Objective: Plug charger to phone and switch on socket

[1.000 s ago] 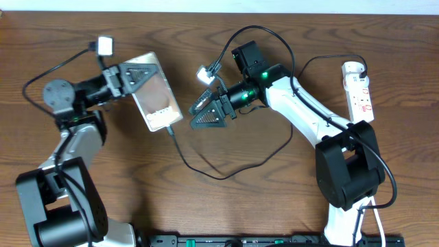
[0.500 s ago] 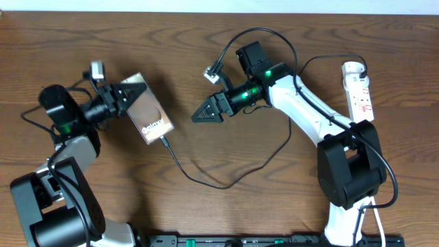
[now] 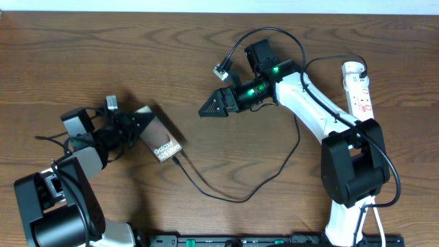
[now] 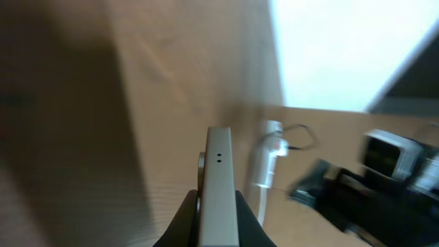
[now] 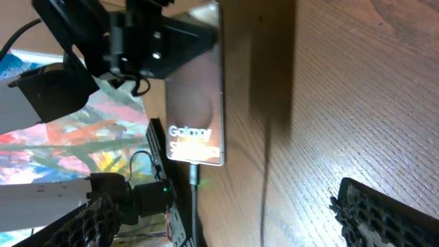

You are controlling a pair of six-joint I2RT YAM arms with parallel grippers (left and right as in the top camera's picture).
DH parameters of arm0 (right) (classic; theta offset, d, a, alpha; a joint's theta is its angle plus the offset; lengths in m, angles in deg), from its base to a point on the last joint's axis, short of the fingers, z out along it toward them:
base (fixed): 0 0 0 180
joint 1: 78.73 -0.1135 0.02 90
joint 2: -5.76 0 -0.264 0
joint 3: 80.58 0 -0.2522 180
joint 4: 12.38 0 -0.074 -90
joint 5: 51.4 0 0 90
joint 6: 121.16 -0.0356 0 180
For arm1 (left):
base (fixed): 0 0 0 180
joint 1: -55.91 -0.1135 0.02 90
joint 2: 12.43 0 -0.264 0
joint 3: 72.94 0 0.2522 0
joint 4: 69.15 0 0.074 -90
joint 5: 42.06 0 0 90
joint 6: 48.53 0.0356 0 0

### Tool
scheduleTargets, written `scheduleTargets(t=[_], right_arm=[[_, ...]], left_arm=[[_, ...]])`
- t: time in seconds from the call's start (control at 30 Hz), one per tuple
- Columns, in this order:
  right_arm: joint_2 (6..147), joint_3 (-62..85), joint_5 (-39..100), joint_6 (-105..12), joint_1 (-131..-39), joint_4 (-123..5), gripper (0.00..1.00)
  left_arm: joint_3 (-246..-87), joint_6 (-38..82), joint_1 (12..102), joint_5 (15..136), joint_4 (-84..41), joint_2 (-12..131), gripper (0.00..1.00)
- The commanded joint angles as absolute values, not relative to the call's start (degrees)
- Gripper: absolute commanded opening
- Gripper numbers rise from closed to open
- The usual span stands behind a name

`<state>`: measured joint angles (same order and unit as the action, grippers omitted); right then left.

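The phone (image 3: 163,144) is held above the table at about 9 o'clock in the overhead view. Its long axis runs slantwise from 10 o'clock to between 4 and 5 o'clock. The end with the white "Galaxy" lettering points toward 4 to 5 o'clock. The black charger cable (image 3: 233,200) is plugged into that lettered end. From there it sags toward 5 o'clock, bends along the near side of the table and climbs toward 1 o'clock, where it passes behind the right arm.

The left gripper (image 3: 143,125) is clamped on the phone's 10 o'clock end. In the left wrist view the phone appears edge-on, pinched between the two fingers. The lettered end is clear of the wood.

At 2 o'clock from the phone, well apart from it, hangs the right gripper (image 3: 209,110). Its jaws are spread wide with nothing between them, and its tips point toward 8 o'clock. Bare wood lies between the two grippers and from the phone out to the far edge at 12 o'clock. The near edge at 6 o'clock is closer.

The white power strip (image 3: 358,86) lies at the 3 o'clock edge with its long axis running from 12 to 6 o'clock, far from the phone.
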<state>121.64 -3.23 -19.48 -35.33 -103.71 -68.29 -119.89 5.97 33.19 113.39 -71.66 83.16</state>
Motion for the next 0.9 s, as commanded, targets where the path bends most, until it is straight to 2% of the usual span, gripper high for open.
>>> scheduleTargets(t=[0.0,0.5,0.87], right_arm=[[121.71,-4.12,-19.77,-35.79,-103.47,-68.31,0.99],[121.71,-4.12,-19.74,-35.79,-103.47,-68.31,0.99],[121.71,-4.12,-19.77,-35.7,-103.47,-68.31,0.99]], left_arm=[[-120.02,11.3,33.26,104.47,-66.91,82.72,0.07],[-120.02,11.45,33.26,90.68,-53.34,82.72,0.07],[-120.0,11.45,33.26,90.27,-51.72,82.72,0.08]])
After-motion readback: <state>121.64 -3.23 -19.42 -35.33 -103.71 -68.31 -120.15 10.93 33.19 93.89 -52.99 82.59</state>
